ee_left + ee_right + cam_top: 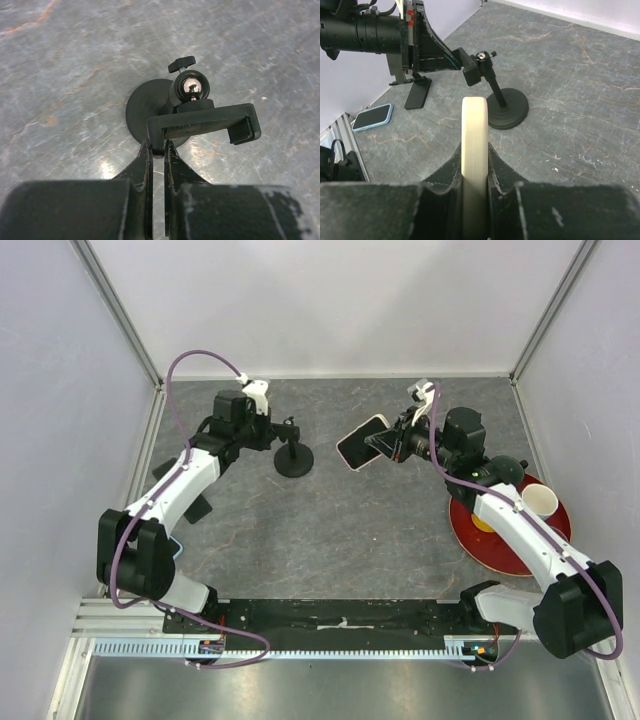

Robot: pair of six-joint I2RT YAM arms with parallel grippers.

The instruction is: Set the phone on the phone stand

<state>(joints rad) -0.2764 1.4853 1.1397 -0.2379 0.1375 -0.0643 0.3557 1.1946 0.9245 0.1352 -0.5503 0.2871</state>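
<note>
Currently: right pincer (395, 445) pinching cream phone (362, 441) across its flat faces, aloft over tabletop (400, 540), right of stand (293, 462) | left pincer (157, 150) pinching stand | phone likely stiff, slick, breakable; grip faces near one end.

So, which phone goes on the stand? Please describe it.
Near the table's middle, between the stand and the red plate, the right gripper holds the phone in the air. Its case is cream-white; the other phone, blue, lies flat by the left arm.

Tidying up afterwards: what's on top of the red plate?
A white cup and a yellow object sit on the red plate; the right arm hides part of it.
</note>
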